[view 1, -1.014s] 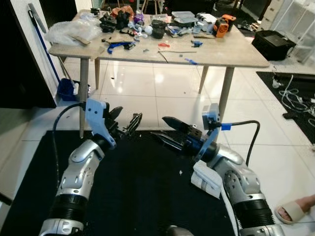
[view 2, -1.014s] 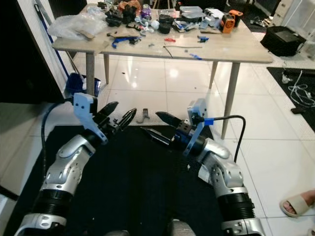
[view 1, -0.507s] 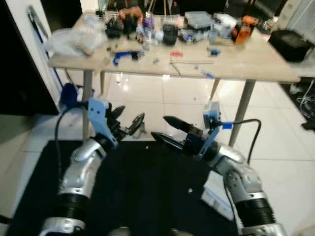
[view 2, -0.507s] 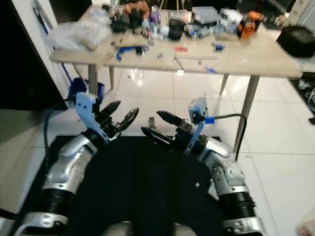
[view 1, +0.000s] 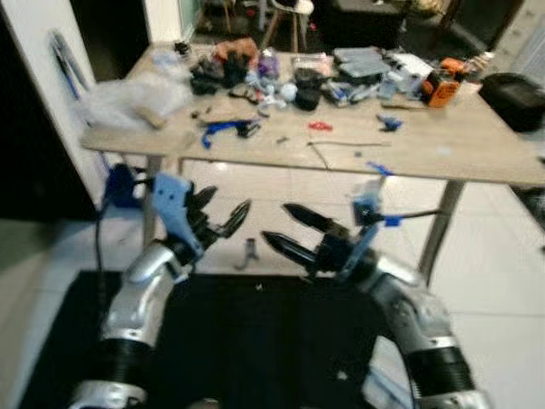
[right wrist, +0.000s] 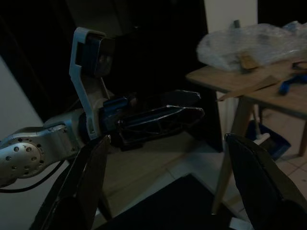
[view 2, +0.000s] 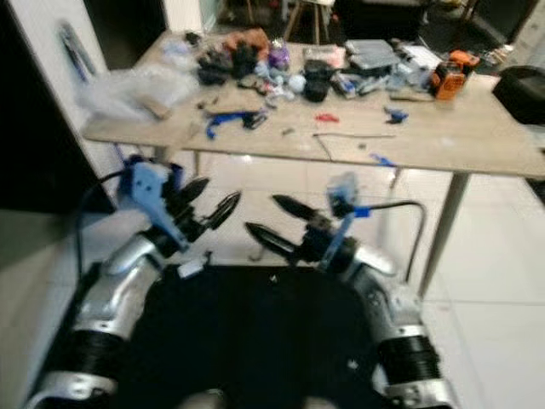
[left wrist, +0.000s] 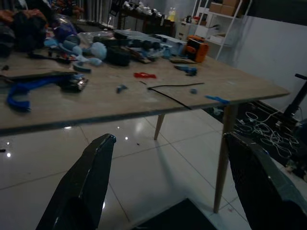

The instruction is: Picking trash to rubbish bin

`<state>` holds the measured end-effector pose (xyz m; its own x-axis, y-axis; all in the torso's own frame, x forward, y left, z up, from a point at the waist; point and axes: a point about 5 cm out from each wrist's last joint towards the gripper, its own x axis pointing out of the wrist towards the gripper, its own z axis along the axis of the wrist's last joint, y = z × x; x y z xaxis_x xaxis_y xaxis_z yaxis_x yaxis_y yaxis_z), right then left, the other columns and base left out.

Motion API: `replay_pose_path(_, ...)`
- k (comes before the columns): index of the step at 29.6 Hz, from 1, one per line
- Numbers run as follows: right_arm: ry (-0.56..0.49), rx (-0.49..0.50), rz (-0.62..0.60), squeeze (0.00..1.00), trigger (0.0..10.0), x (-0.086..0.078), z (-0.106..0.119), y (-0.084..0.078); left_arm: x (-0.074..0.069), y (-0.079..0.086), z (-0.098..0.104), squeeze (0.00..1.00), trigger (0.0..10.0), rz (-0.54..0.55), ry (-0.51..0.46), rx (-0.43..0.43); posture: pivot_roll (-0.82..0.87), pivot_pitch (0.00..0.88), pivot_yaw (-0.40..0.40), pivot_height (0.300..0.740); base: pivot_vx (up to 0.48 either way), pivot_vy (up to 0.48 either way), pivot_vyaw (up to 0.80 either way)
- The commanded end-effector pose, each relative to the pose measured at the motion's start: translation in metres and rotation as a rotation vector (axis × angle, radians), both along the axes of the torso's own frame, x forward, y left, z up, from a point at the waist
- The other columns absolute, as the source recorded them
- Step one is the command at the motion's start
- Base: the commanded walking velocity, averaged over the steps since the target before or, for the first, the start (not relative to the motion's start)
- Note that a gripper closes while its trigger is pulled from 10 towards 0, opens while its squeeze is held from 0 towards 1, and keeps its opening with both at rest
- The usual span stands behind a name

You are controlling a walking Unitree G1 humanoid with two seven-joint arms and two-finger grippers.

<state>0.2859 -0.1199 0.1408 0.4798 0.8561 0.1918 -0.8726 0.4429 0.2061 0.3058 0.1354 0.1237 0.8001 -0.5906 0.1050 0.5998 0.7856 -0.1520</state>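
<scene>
Grey scrap (view 1: pixel 248 253) is seen at frame centre, floor-bound, between spread-fingered empty left gripper (view 1: pixel 221 215) and right gripper (view 1: pixel 294 230), nearer the right.

Pale wood surface (view 1: pixel 477 153); glossy white floor tiles (view 1: pixel 281 183); black mat (view 1: pixel 255 341); orange tool (view 1: pixel 440 83); blue clamp (view 1: pixel 223 129); silver arms with black pincers and blue mounts.

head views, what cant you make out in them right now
- The clutter on the table is motion-blurred in both eye views; the small items cannot be identified.
- The small grey object on the floor is too small and blurred to name.
- The clear plastic bag: its contents are blurred.
- A white item on the floor is partly hidden by the right arm.
- Left tool and right tool hold nothing.
</scene>
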Motion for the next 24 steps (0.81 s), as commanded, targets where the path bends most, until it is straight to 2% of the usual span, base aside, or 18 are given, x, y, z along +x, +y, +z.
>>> replay_pose_path(1,-0.005,-0.013,-0.011,0.00,9.3,0.0002,-0.0001,-0.0044,0.0001,-0.0026,-0.0010,0.00,10.0,-0.011,-0.001,0.014,-0.01,0.000,-0.019,0.740,0.480,0.000,0.00)
replay_pose_path(24,0.001,-0.009,-0.009,0.00,9.2,0.0008,0.0003,-0.0045,0.0007,-0.0026,0.0003,0.00,10.0,-0.007,-0.008,0.015,-0.01,0.000,-0.017,0.740,0.480,0.000,0.00)
